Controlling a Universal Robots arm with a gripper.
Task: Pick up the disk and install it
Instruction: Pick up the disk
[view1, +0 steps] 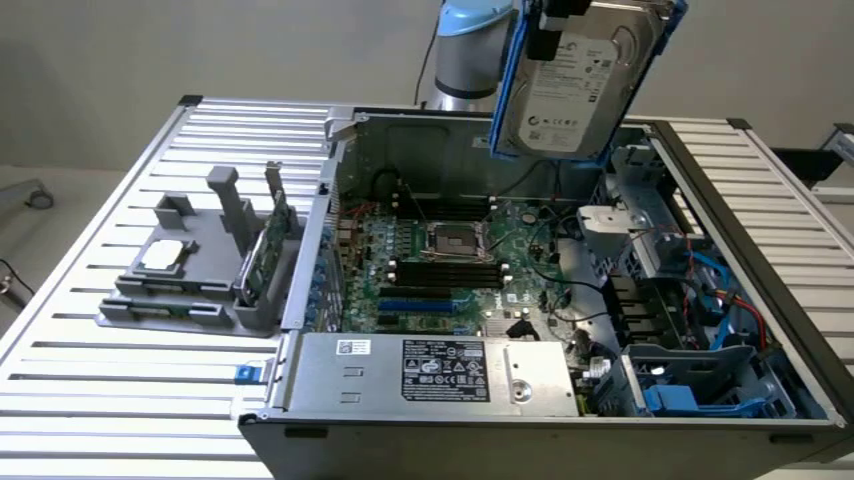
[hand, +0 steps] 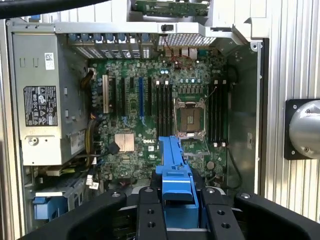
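Holding the disk (view1: 577, 85) — fingers (hand: 150, 215) apparently clamped — above the case (view1: 534, 445).

Gripper (hand: 181, 212) clamps the disk (hand: 172, 162) edge-on (its silver face and white label visible in the blue carrier bracket). Beneath it: open computer case (hand: 246, 100), green motherboard (hand: 135, 115), CPU socket (hand: 190, 116) flanked by memory slots, silver power supply (hand: 45, 95) beside the board.
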